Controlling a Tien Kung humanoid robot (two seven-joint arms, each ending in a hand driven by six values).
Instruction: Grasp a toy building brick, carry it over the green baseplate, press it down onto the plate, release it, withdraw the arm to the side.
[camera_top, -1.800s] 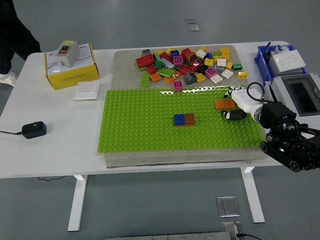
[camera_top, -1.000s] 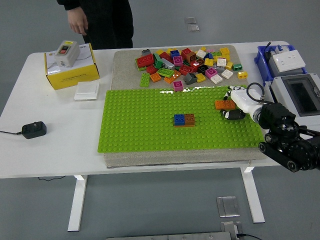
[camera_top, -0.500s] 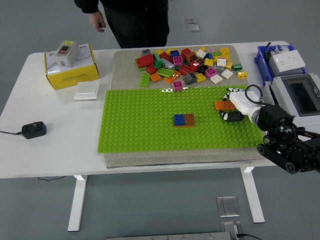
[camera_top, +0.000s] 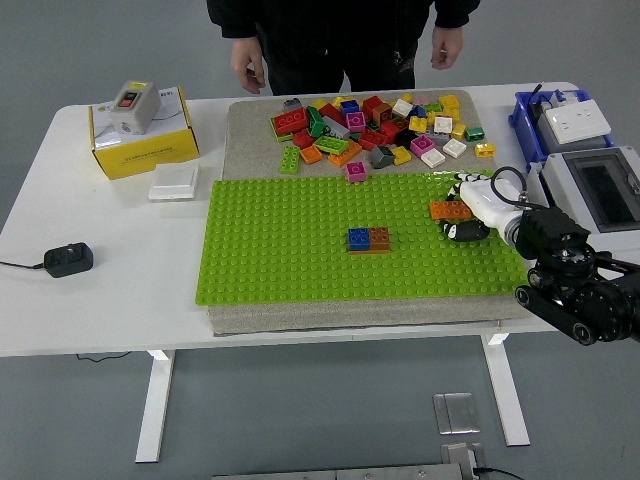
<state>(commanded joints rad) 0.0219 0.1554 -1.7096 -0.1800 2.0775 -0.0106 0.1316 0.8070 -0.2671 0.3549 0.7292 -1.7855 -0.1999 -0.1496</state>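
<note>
Step in hand: orange brick lies on the right part of the green baseplate, with the right hand at it; judged to be the pressing phase.
Fingers: white fingers wrap the brick's right end, a dark fingertip just below it; they appear to grip the orange brick.
Doing it well: the brick should sit square to the stud rows and be pushed straight down, not sideways, so that every stud seats; the fingers should open only once it lies flush, then the arm clears to the right.
Left arm: not in view.
Power adapter: black, at the table's left edge, well apart from the work.
Yellow box: far left, carrying a grey switch; a white square piece lies just beside it.
Blue and brown bricks: already seated near the plate's middle.
Loose brick pile: on the grey mat beyond the plate.
Surface: white table, baseplate on a grey mat.
Bins: at the right edge, holding white socket plates.
Room: grey floor; a person in dark clothing stands at the far side, hands hanging free.
</note>
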